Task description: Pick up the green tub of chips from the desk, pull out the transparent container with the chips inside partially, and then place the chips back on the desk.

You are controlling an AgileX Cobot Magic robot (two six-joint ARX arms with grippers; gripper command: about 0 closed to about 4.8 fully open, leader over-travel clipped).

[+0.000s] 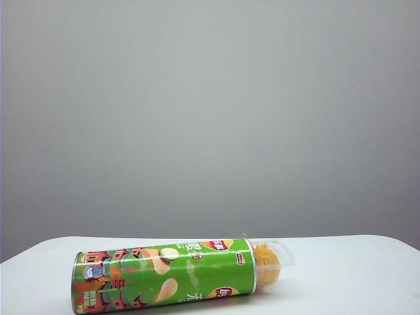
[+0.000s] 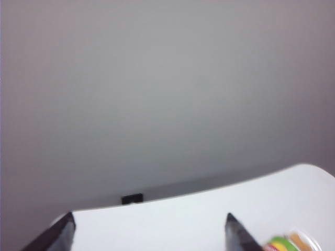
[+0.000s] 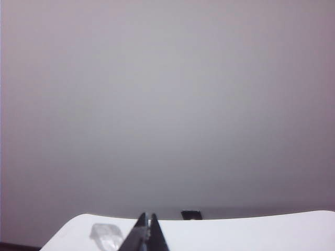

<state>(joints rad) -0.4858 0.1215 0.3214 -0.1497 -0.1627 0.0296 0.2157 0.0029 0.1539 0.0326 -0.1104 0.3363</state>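
Observation:
The green tub of chips (image 1: 164,275) lies on its side on the white desk (image 1: 354,275), its open end to the right. The transparent container (image 1: 281,252) sticks partly out of that end, and the golden chips (image 1: 266,264) show through it. Neither gripper appears in the exterior view. In the left wrist view my left gripper (image 2: 150,229) is open over bare desk, holding nothing, and the tub's open end (image 2: 282,244) peeks in beside one finger. In the right wrist view my right gripper (image 3: 147,217) is shut on nothing, with the container's clear end (image 3: 107,235) beside it.
A small black object (image 2: 132,199) sits at the desk's far edge, also in the right wrist view (image 3: 191,215). A plain grey wall (image 1: 210,118) stands behind the desk. The desk's rounded corners show at both sides in the exterior view.

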